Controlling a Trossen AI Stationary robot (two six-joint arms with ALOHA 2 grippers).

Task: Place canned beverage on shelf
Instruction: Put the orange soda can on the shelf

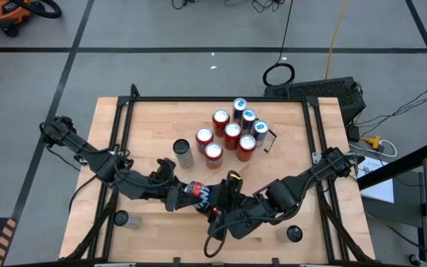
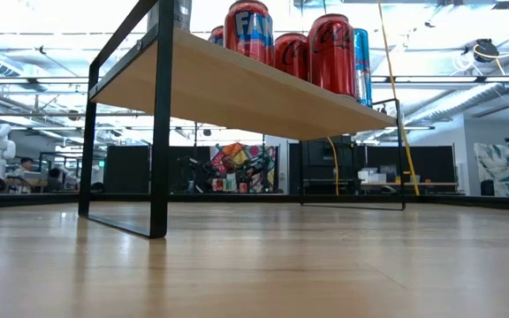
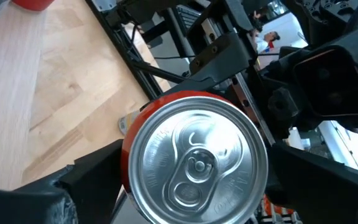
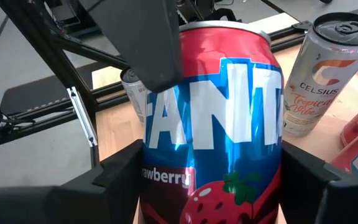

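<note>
A red and blue Fanta can (image 4: 222, 124) hangs in the air over the table's near middle (image 1: 197, 190), between my two grippers. My right gripper (image 4: 210, 180) is shut on it. My left gripper (image 3: 194, 171) is open, one finger on either side of the can's top end (image 3: 194, 162); one of these fingers (image 4: 148, 43) shows beside the can's top. The shelf (image 2: 237, 88) carries several red and blue cans (image 1: 232, 132) and a silver Celsius can (image 1: 184, 153), all standing upright on its board. My right gripper pinches the can's body below the middle (image 4: 272, 186) between its two fingers (image 4: 316, 177), which lie across it. It comes from the table's right, slanting down. The can is lifted clear and lies nearly level, its top toward my left arm. My left gripper's fingers (image 3: 98, 171) stand close along the can's sides at its top end; whether they touch it I cannot tell.
The shelf's black brackets (image 2: 157, 132) stand on the wooden tabletop (image 2: 254, 265). A silver can with a dark top stands near the table's front left (image 1: 121, 219) and another near its front right (image 1: 293, 233). Bare board lies left of the Celsius can (image 1: 147, 126).
</note>
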